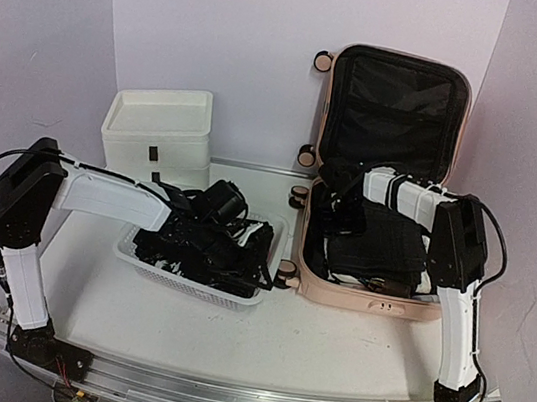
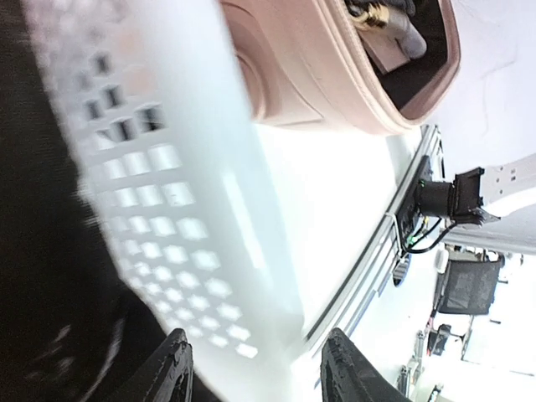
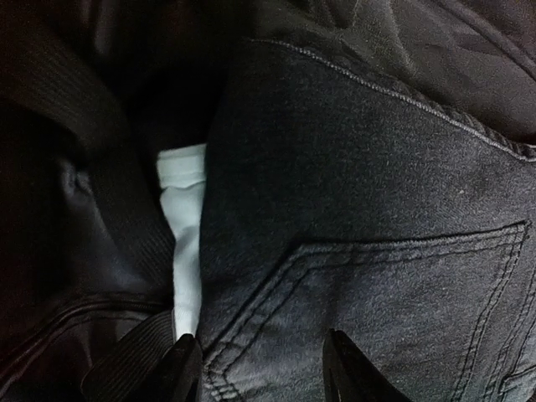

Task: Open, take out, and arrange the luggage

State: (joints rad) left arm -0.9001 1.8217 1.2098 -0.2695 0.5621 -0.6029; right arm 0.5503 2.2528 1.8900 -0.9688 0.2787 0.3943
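The aluminium rail (image 1: 219, 396) with both arm bases lies nearest. From it the arms reach away over the table.

On the left, just past the rail, sits the white perforated basket (image 1: 185, 285), heaped with dark clothing. The left gripper (image 2: 260, 373) hangs at the basket's edge. Its fingers (image 2: 176, 368) stand apart with the basket's rim between them. Its wrist view looks past the basket wall to a pink corner of the case.

On the right, a little farther back, the luggage (image 1: 355, 297) lies open. Its base is flat on the table and its lid (image 1: 400, 99) stands upright against the back wall, showing black lining. The right gripper (image 3: 261, 368) is down inside the base, right over a folded pair of dark jeans (image 3: 377, 251). Its fingers (image 3: 184, 368) are spread, and the denim fills the gap below them. I cannot see that any fold is pinched yet. A strip of white cloth (image 3: 184, 251) shows beside the jeans, just off the fingers at that side.

So the next garment lies straight below the right fingers. The folded stack seems to run across the case, side to side. The right arm is plainly the nearer one. The left is close beside the case, above the basket.

Farthest back on the left stands the white drawer unit (image 1: 157, 134).
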